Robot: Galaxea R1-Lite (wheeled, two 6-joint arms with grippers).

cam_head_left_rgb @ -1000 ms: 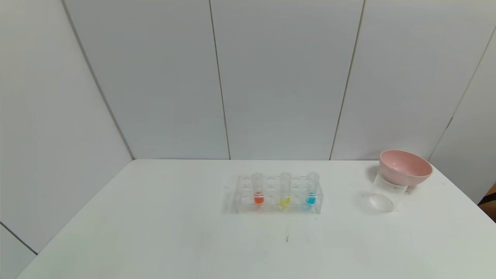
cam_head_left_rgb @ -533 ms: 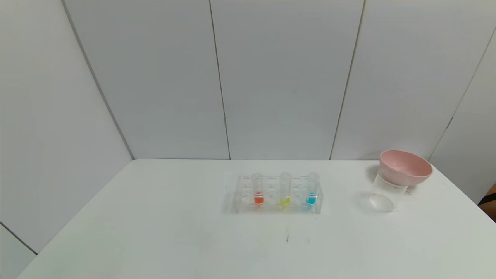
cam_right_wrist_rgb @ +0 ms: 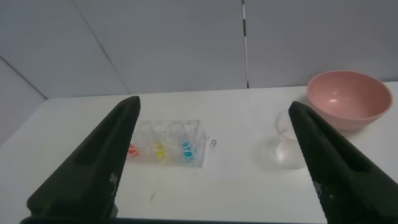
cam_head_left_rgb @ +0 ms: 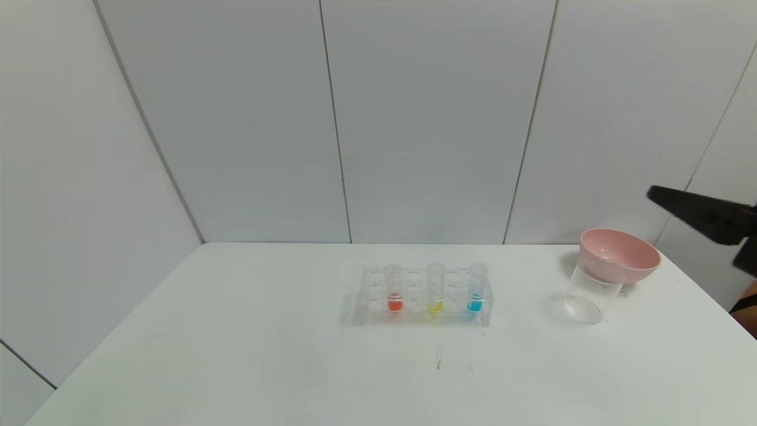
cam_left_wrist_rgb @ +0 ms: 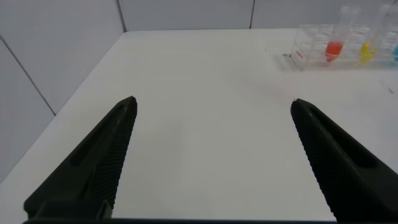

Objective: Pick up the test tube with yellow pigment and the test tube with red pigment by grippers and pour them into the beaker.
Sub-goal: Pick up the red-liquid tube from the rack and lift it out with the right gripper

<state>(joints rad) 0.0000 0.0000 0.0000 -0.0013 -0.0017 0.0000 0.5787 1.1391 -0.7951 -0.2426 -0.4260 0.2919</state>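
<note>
Right pincer (cam_right_wrist_rgb: 211,109), spread wide, hovers past the table's (cam_head_left_rgb: 236,355) right edge to the right of the beaker (cam_head_left_rgb: 585,296).

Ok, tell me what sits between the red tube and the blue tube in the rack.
In the head view, the test tube with yellow pigment stands between the test tube with red pigment and the blue tube, with empty holes between neighbours.
</note>
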